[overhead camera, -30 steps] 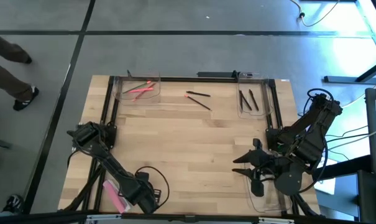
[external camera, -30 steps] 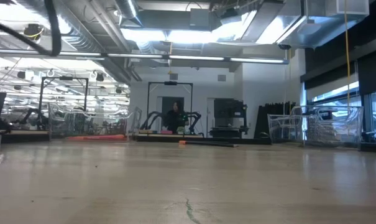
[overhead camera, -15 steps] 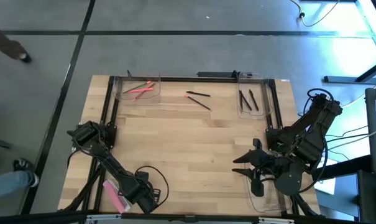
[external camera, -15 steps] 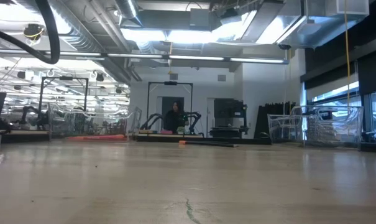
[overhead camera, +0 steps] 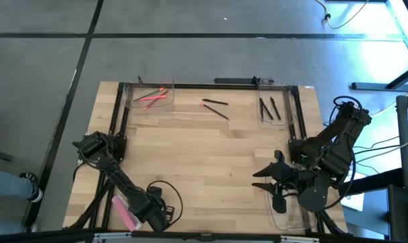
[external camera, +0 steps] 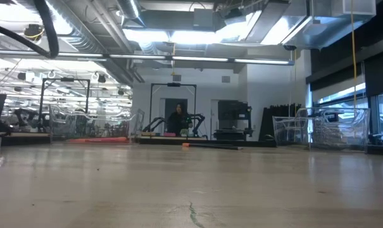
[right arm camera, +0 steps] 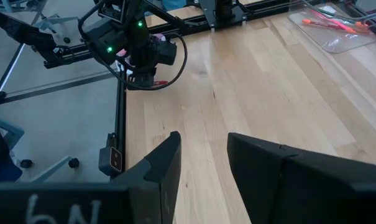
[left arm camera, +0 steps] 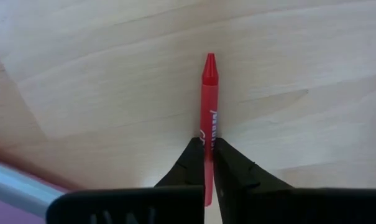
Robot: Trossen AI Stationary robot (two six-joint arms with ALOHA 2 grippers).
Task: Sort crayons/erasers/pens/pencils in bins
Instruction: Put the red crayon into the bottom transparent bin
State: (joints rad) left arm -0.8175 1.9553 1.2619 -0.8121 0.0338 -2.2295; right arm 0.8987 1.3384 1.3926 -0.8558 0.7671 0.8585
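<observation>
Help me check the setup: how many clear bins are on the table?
3: the far-left bin, the far-right bin, and the near-right bin, partly covered by the right arm. None seems hidden.

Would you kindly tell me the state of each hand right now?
Left hand: closed on a red crayon lying on the table.
Right hand: open, holding nothing.

On the light wooden desk [overhead camera: 190,155], clear plastic bins [overhead camera: 152,96] are set at both far corners; two slim black pens [overhead camera: 216,106] are laid loose between them.
</observation>
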